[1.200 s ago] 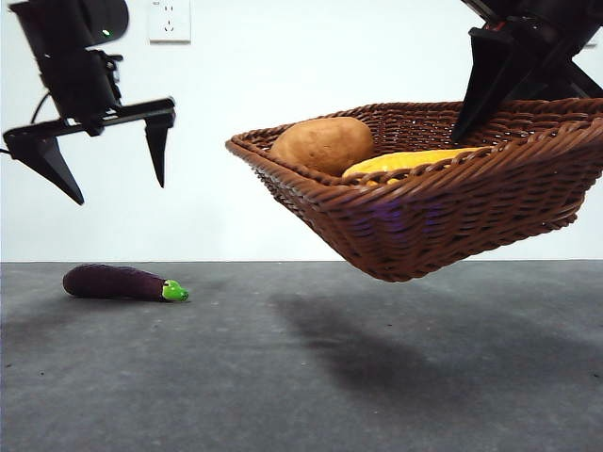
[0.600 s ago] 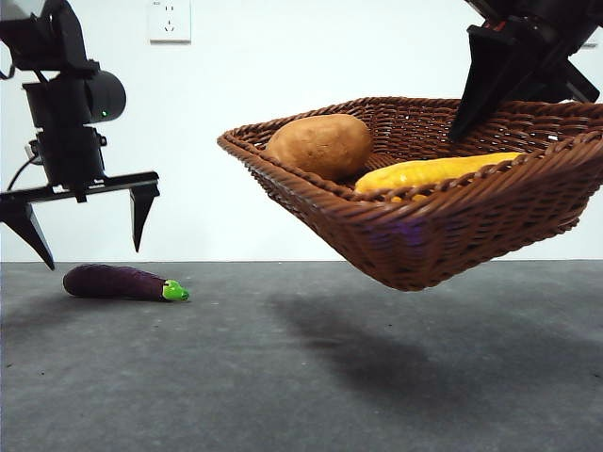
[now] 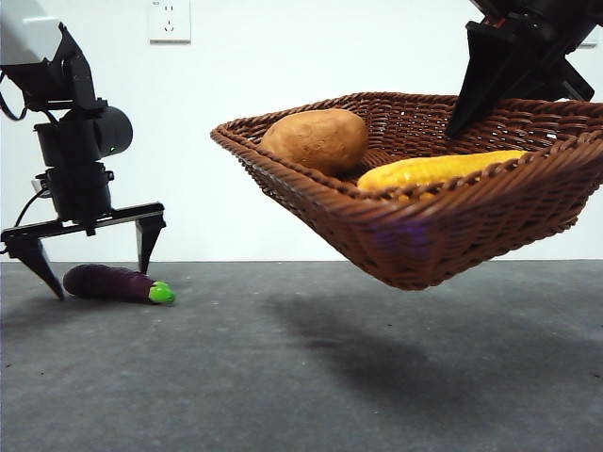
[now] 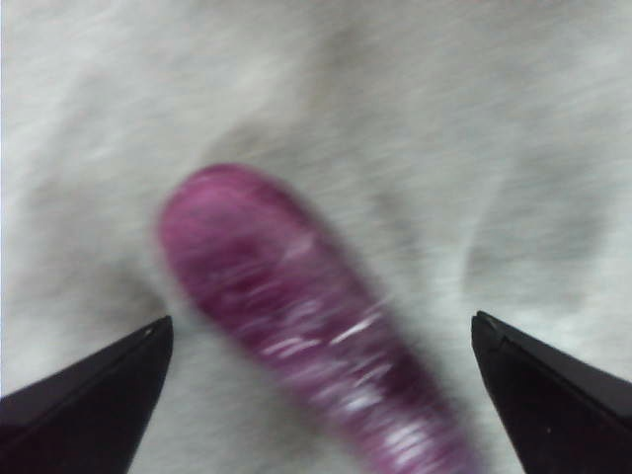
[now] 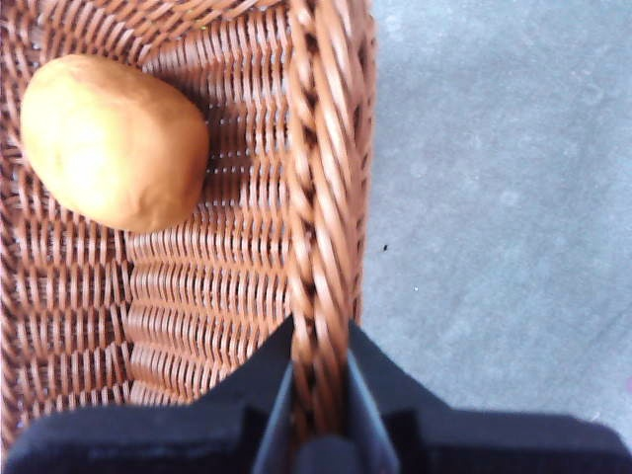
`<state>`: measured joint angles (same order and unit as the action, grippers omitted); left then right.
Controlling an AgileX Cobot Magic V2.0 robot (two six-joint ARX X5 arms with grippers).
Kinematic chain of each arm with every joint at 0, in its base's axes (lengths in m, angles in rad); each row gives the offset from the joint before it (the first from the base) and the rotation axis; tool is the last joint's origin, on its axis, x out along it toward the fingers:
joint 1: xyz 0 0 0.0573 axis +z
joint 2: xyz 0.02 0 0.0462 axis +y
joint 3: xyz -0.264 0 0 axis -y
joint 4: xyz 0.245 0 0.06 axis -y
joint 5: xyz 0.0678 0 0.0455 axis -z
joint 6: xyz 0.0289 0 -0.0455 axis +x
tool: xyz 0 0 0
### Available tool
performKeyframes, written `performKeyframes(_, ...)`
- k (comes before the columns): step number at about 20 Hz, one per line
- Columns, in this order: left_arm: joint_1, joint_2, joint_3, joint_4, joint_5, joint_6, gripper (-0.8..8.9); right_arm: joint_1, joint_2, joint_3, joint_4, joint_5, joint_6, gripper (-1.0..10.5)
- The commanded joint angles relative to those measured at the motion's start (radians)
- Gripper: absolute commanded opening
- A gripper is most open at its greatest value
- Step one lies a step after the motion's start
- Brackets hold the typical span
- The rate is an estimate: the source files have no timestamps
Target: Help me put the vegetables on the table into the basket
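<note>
Purple eggplant (image 3: pixel 108 282) is the only vegetable left on the table (image 3: pixel 301 377). Front view: over the last second the left gripper (image 3: pixel 92 254) has dropped from well above the eggplant to table level, jaws wide apart and now straddling it, one tip on each side. The eggplant appears to have slid slightly, green stem tip nearer the gripper than before. The basket (image 3: pixel 443 226) has crept a little toward the eggplant's side and stays off the table, tilted, its shadow below. Potato (image 3: pixel 314 139) and corn cob (image 3: pixel 438 171) lie inside it. Judgement: two of three vegetables are done; the last grasp is imminent.

Left wrist view: blurred by motion. The eggplant (image 4: pixel 306 326) lies between the two spread jaw tips, touching neither. The arm points down at it at a slight tilt.

Right wrist view: the right gripper (image 5: pixel 318 395) is clamped on the basket's braided rim (image 5: pixel 321 197), one jaw inside, one outside. The potato (image 5: pixel 114 143) rests on the weave away from the held rim; the corn cob is out of frame. The arm reaches in from above the basket and carries its weight.
</note>
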<state>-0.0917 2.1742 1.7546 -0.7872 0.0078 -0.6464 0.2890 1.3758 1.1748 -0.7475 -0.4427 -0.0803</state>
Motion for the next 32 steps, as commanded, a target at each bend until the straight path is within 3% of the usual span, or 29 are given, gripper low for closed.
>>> performKeyframes(1,0.002,0.022,-0.004,0.013,-0.007,-0.008,4.80,0.003,-0.006,0.010,0.009,-0.015,-0.003,-0.1)
performKeyframes(5,0.002,0.022,-0.004,0.026,0.018,0.050,-0.20,0.003,-0.006,0.010,0.009,-0.014,-0.003,-0.1)
performKeyframes(9,0.002,0.010,-0.004,0.032,0.105,0.158,-0.08,0.003,-0.006,0.010,0.006,-0.014,0.004,-0.1)
performKeyframes(12,0.002,-0.080,-0.004,0.045,0.110,0.334,-0.08,0.003,-0.003,0.009,-0.013,-0.006,0.027,-0.1)
performKeyframes(15,0.002,-0.231,-0.005,0.045,0.222,0.537,-0.08,0.004,0.022,-0.002,-0.008,0.016,0.061,-0.1)
performKeyframes(18,-0.031,-0.400,-0.005,0.043,0.395,0.621,-0.07,0.006,0.106,-0.002,-0.005,0.007,0.080,-0.1)
performKeyframes(20,-0.094,-0.508,-0.005,-0.009,0.449,0.640,-0.07,0.006,0.144,-0.002,0.013,-0.015,0.106,-0.1)
performKeyframes(22,-0.198,-0.578,-0.007,-0.076,0.482,0.628,-0.07,0.006,0.149,-0.002,0.076,-0.015,0.153,-0.1)
performKeyframes(24,-0.306,-0.593,-0.017,-0.062,0.508,0.545,-0.08,0.006,0.149,-0.002,0.112,-0.014,0.190,-0.1)
performKeyframes(28,-0.483,-0.592,-0.177,0.167,0.515,0.329,-0.08,0.019,0.149,-0.002,0.111,0.005,0.212,-0.1)
performKeyframes(32,-0.533,-0.592,-0.409,0.475,0.518,0.111,-0.08,0.019,0.149,-0.004,0.109,0.005,0.220,-0.1)
